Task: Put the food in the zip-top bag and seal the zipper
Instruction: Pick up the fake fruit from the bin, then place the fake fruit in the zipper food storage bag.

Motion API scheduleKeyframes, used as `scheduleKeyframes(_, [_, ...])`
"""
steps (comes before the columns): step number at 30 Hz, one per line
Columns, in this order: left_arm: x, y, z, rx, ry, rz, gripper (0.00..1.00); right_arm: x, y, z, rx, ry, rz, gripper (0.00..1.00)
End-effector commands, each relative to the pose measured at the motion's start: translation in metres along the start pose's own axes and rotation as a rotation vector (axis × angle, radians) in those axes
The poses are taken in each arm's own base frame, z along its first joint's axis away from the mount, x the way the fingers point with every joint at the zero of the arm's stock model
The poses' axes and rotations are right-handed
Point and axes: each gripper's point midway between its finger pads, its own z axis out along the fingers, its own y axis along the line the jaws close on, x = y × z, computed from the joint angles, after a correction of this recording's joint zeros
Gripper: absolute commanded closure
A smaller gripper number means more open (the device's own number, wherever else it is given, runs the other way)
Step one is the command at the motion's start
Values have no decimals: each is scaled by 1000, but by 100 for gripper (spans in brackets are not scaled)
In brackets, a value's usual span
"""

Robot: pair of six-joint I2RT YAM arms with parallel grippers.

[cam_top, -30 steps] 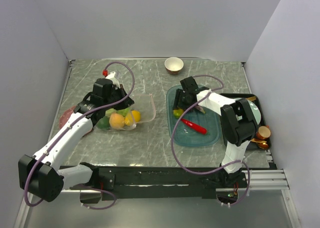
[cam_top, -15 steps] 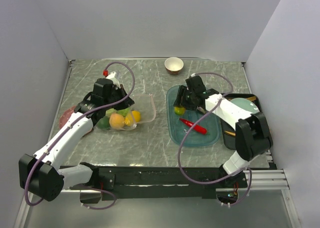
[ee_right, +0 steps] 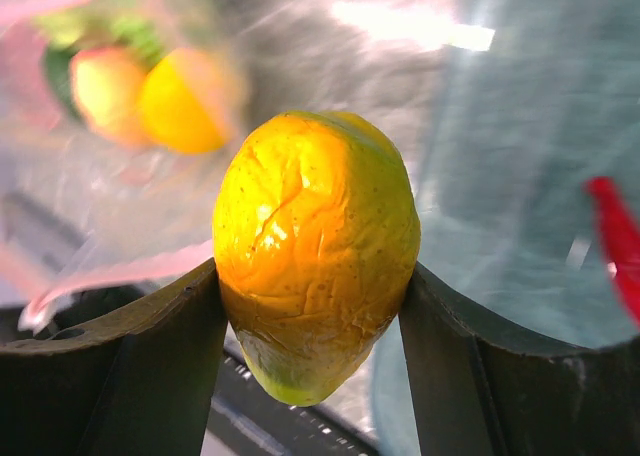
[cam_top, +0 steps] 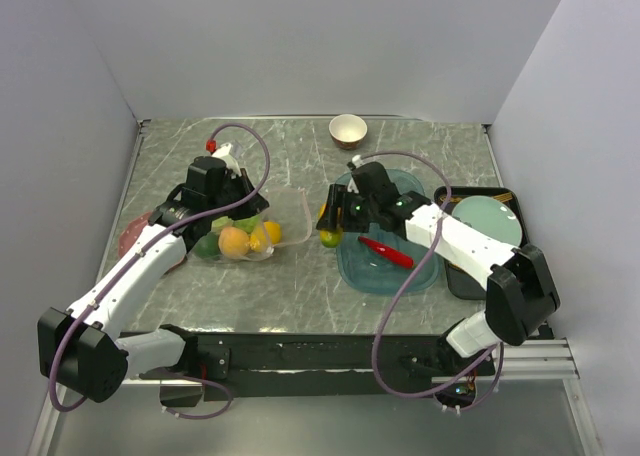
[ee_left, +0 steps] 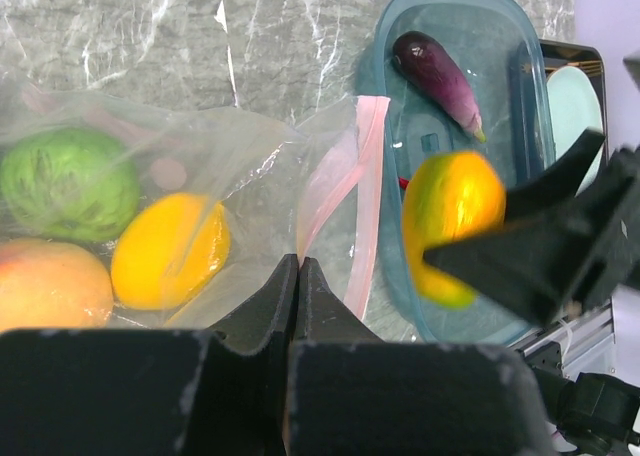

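Observation:
The clear zip-top bag lies left of centre, holding an orange, a yellow lemon and a green cabbage. Its pink zipper curves open towards the tray. My left gripper is shut on the bag's mouth edge and holds it up. My right gripper is shut on an orange-yellow fruit with a green tip, held above the teal tray's left rim, just right of the bag mouth. A red chili and a purple eggplant lie in the tray.
The translucent teal tray sits right of centre. A dark tray with a pale teal plate stands at the far right. A cream-and-brown bowl is at the back. A reddish plate lies under the left arm.
My right gripper has carried the orange-yellow fruit leftwards from over the tray to its left rim, near the bag mouth. The left arm and the bag have not moved.

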Motion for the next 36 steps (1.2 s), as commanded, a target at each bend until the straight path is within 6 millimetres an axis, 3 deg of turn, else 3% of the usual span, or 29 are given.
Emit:
scheduleKeyframes(1, [-11,-11,0,40,-34,17,99,-21,56,-24,-172,-100,-52,65])
scheduleKeyframes(8, [-6,-7,1,37,-32,13,99,-17,90,-21,-225,-62,-114,65])
scheduleKeyframes(17, [-5,-4,0,23,-32,24,99,-8,107,-8,-237,-20,-128,66])
scheduleKeyframes(29, [-7,-7,-3,31,-32,37,99,-15,120,16,-246,-6,-96,66])
scheduleKeyframes(36, [-9,-8,-4,34,-36,46,99,-20,119,34,-202,18,-105,60])
